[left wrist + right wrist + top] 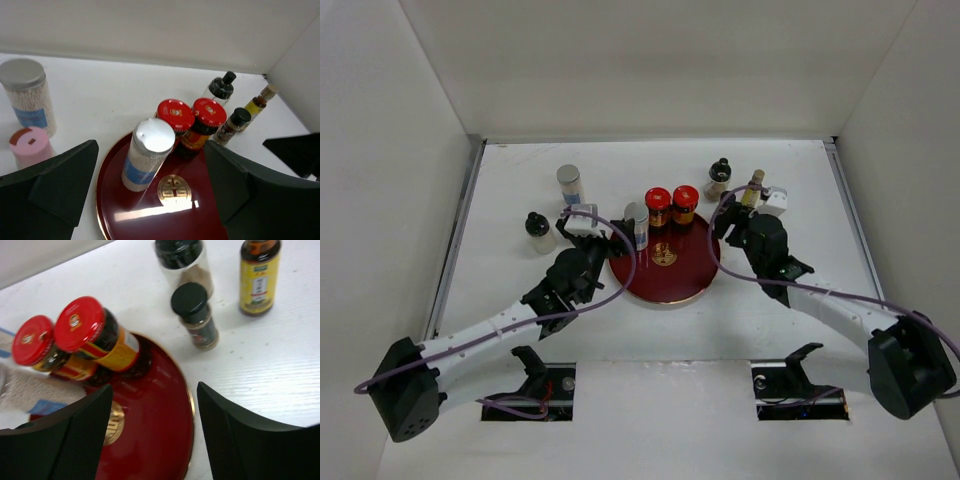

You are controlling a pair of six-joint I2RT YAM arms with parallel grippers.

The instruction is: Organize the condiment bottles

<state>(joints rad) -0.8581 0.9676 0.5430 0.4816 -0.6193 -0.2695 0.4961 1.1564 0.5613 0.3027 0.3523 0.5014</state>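
Here, three of the condiment bottles are seen on the dark red tray [670, 283], with both pincers spread and nothing gripped.

Two red-capped jars [671, 204] are set side by side at the tray's far edge, and a silver-capped jar [146, 156] is placed just left of them. That jar is flanked by the widely spread fingers of the left pincer [150, 147], with a gap left on each side. A second silver-capped jar [26, 94] and a pink-capped jar [31, 146] are found on the worktop [520, 170] to the left. Two black-capped bottles [194, 314] and a slim amber bottle [258, 272] are grouped off the tray's right. The right pincer [154, 390] is held open above the tray's right rim, with nothing between its fingers.
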